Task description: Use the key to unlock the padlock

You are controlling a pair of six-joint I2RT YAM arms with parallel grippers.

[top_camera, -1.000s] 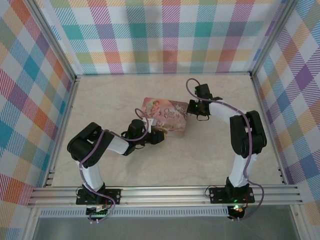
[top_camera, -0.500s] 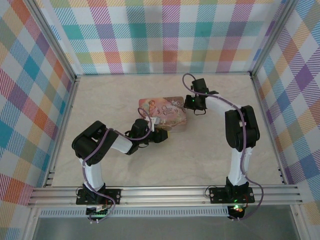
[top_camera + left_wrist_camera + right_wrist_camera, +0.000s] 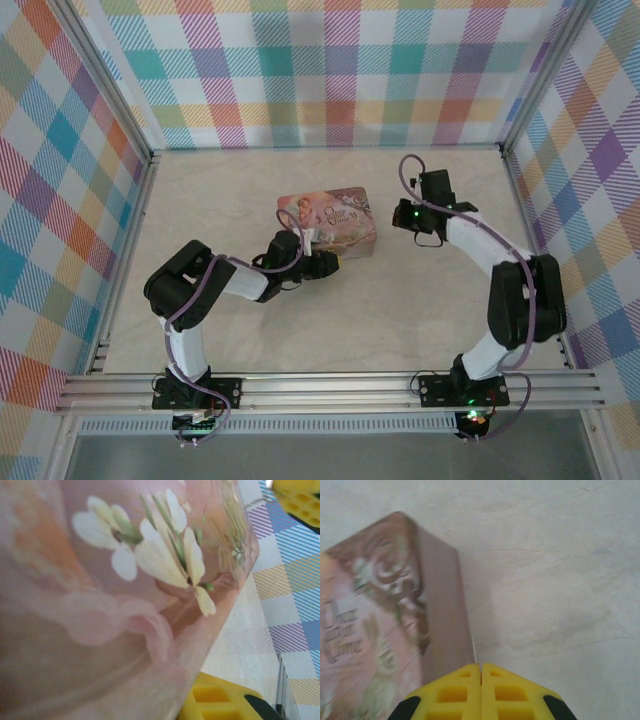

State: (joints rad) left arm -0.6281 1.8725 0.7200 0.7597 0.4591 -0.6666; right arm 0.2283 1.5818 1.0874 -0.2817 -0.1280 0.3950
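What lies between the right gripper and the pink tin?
Bare table separates the right gripper from the tin, seen from the top camera.

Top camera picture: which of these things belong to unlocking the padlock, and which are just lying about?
For the job:
- key, a thin sliver pinched in the shut right tool
- left tool, open, up against the tin
- padlock: too small to make out here

Just about:
- pink floral tin, not named in the job
- checked walls

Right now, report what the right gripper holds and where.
The right gripper pinches a thin greyish metal key by one end; the other protrudes.
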